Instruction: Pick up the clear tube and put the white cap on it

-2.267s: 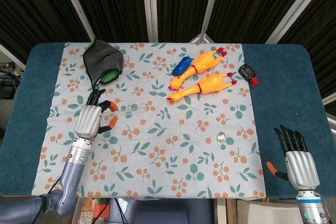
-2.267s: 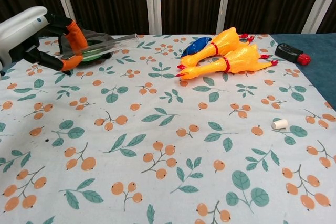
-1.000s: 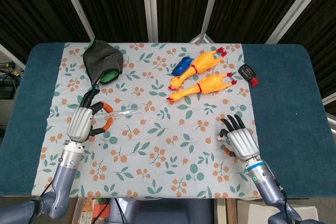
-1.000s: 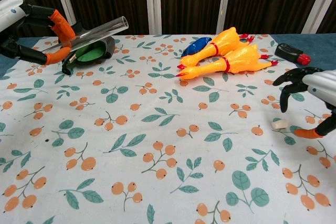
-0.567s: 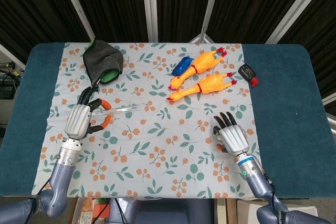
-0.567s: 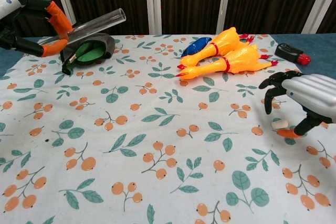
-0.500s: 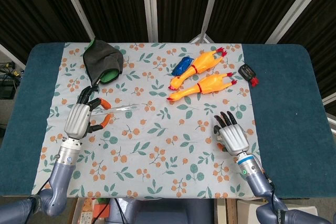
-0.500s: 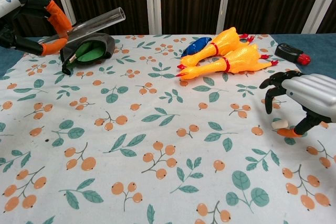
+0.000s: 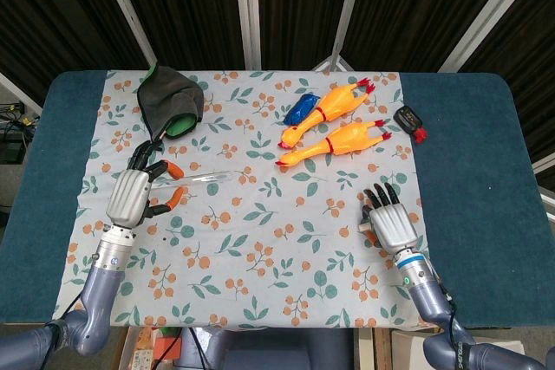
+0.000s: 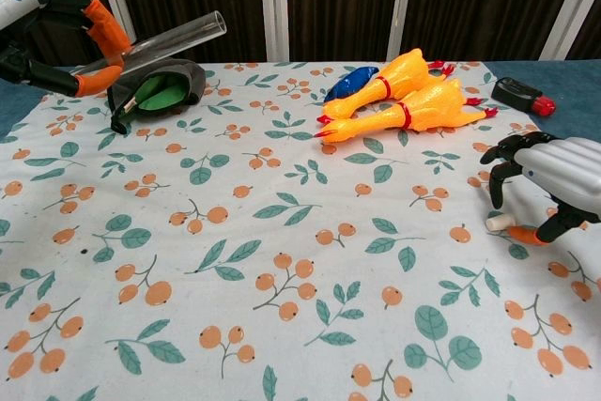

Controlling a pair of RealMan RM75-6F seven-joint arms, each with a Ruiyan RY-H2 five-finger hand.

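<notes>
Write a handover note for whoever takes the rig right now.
Left hand holds the tube off the table, open end toward the middle.
Right hand is low over the cap, fingers curved around it; the cap looks to be on the cloth, not yet lifted.
Done: tube picked up.
Left: grip the cap, lift it, bring it to the tube's open end and press it on.

The tube (image 10: pixel 160 42) is clear and glossy, like glass or hard plastic. The chickens (image 9: pixel 334 123) look like shiny orange rubber. A matt printed cloth (image 9: pixel 260 240) covers the table (image 9: pixel 468 153), itself matt blue fabric. The right hand (image 10: pixel 554 176) has ribbed, silvery plastic-looking shells and black fingers (image 10: pixel 496 182).
</notes>
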